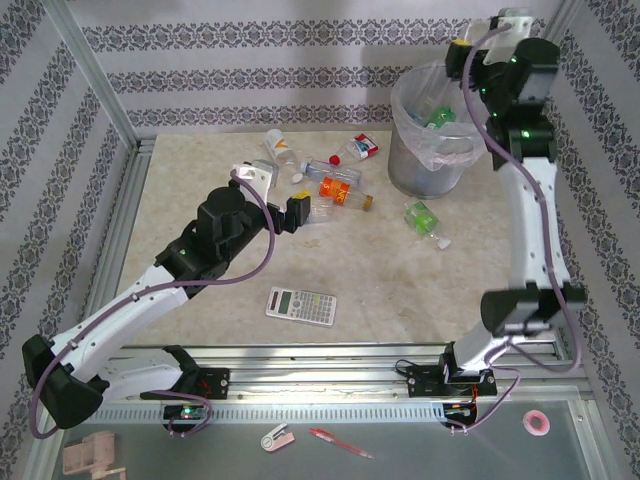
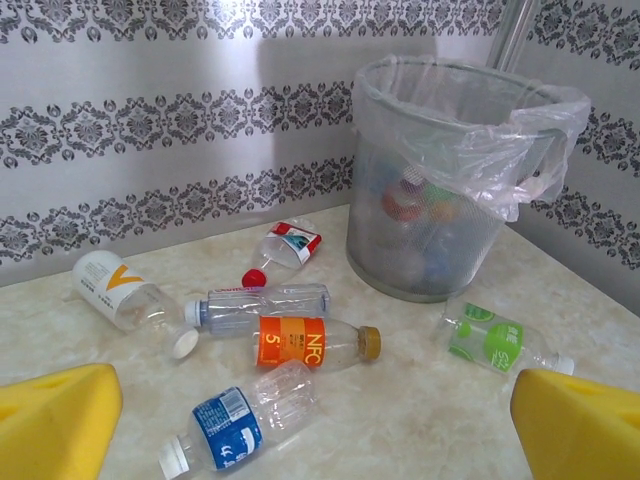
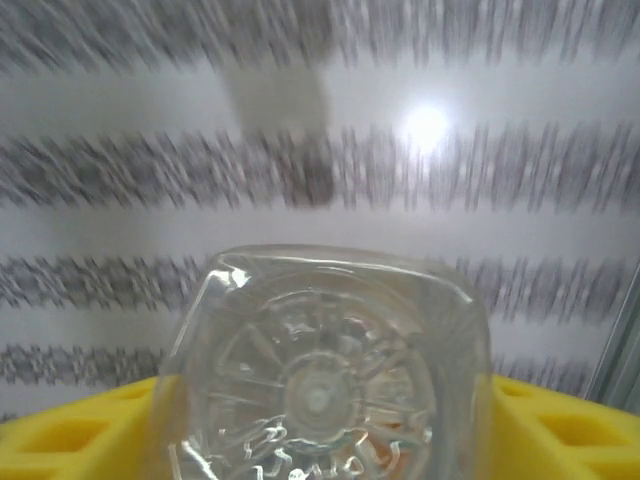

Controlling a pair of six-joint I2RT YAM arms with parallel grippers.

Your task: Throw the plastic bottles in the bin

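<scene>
Right wrist view shows the right gripper with a clear bottle end-on between its yellow fingers, the ribbed base toward the lens and the sides meeting both fingers. Whether they press on it I cannot tell. The patterned wall behind is smeared. From the top camera that arm reaches up over the bin, which stands in the far right corner of the table with a whitish bag over its rim and coloured bottles inside. The left gripper is spread wide with nothing between its fingers, well up over the middle of the table. Just ahead of it lies a blue-labelled bottle, then an orange-labelled bottle touching a clear white-capped bottle. Further left lies a white-labelled bottle. A crushed red-labelled bottle with a red cap on lies nearer the wall. A green-labelled bottle lies just beside the bin. A grey calculator sits near the arm bases.
</scene>
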